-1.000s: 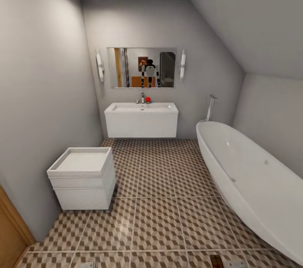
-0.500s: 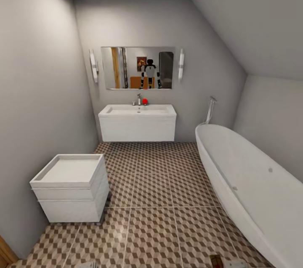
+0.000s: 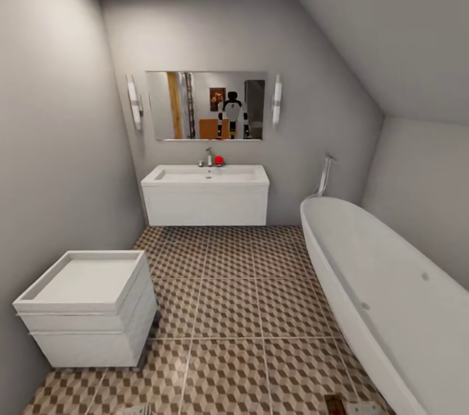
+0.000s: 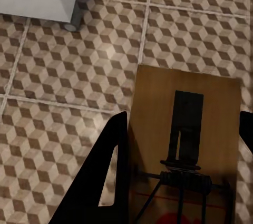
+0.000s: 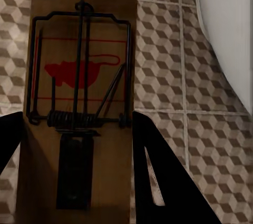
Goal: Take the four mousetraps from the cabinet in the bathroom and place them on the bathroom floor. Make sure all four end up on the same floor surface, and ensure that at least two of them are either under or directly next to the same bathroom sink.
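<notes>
1. State: the left end effector (image 4: 179, 174) is clamped on a mousetrap (image 4: 184, 145), one dark finger on each long edge of the board. The right end effector (image 5: 79, 168) grips a second mousetrap (image 5: 79, 92) the same way. Both traps hang in the air above the bathroom floor (image 3: 228, 304); neither is set down.

2. Location: in the head view the bathroom sink (image 3: 205, 197) hangs on the far wall, well apart from the robot, with open tile between. A small white drawer unit (image 3: 88, 311) stands at the left edge of the floor and a bathtub (image 3: 384, 298) runs along the right edge.

3. Orientation: each board's long axis runs along its end effector's fingers, free end pointing out past the fingertips. On the left trap the spring coil sits near the fingers and the dark plate points outward. On the right trap the plate lies between the fingers, and the wire frame and red mouse print lie toward the free end.

4. Risks, as judged:
   - Narrow edge grip: a bump could twist a board loose.
   - Releasing from height could make a trap bounce or slide away from the sink.
   - Driving forward, the base or elbows could clip the drawer unit or tub.
   - Setting down here would miss the sink condition.
</notes>
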